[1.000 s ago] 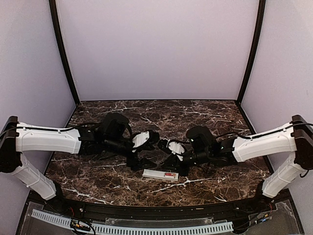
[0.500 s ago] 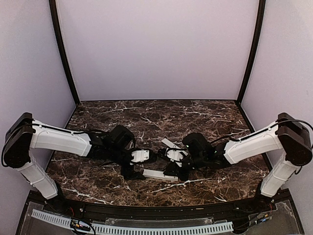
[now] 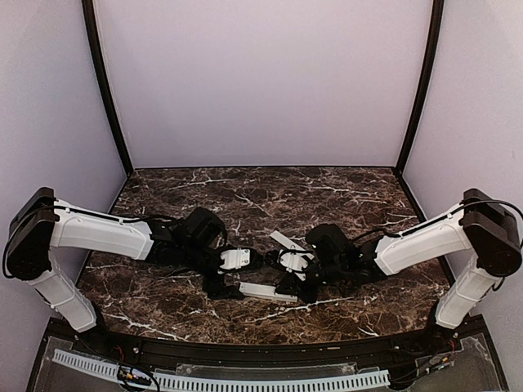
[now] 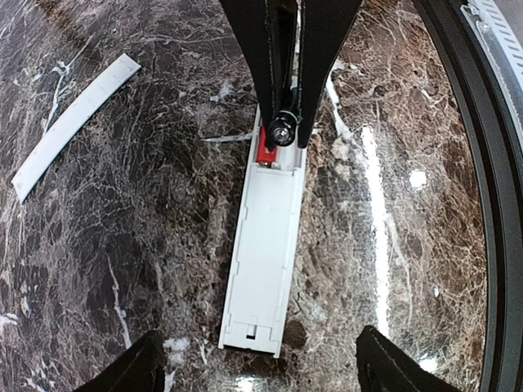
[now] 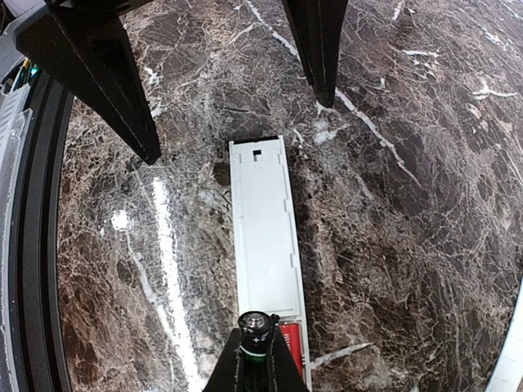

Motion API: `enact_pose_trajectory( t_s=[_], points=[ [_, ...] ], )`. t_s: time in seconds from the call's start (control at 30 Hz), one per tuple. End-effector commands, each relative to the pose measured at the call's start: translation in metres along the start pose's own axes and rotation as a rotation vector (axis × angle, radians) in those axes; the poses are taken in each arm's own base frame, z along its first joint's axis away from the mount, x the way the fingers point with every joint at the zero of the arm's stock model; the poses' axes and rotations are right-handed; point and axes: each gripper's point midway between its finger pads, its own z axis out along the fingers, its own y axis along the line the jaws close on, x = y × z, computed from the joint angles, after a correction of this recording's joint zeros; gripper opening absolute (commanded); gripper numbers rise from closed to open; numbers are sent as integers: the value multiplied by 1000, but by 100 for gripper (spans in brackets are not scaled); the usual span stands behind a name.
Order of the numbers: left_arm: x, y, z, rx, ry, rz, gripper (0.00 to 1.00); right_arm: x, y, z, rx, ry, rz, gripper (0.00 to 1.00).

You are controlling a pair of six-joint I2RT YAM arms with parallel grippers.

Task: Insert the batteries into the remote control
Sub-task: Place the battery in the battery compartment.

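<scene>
The white remote control (image 3: 263, 291) lies flat on the marble, back side up; it also shows in the left wrist view (image 4: 265, 245) and the right wrist view (image 5: 261, 220). The red battery (image 5: 289, 343) lies in the slot at its one end (image 4: 265, 153). My right gripper (image 5: 255, 341) is shut on the dark green battery (image 5: 255, 325), holding it end-on just above the slot beside the red one (image 4: 283, 131). My left gripper (image 4: 258, 333) is open wide, its fingers (image 4: 143, 363) straddling the remote's other end without touching it.
The thin flat white cover plate (image 4: 73, 122) lies on the marble behind the remote (image 3: 282, 240). The black raised table rim (image 4: 482, 163) runs close along the near side. Both wrists crowd over the remote (image 3: 235, 260).
Over the last second both arms came down and in toward the remote. In the last half second the right gripper shifted only slightly with the dark battery.
</scene>
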Motion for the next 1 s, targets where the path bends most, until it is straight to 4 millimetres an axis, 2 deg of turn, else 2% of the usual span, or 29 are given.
enact_pose_trajectory(
  t_s=[0.0, 0.5, 0.97],
  points=[
    [-3, 3, -5, 0, 0, -8, 80, 14, -5, 5, 23, 36, -6, 7],
    [-5, 2, -6, 2, -5, -8, 80, 23, -8, 8, 34, 66, -19, 14],
    [-4, 3, -6, 0, -5, -7, 80, 20, -7, 5, 35, 57, -23, 19]
  ],
)
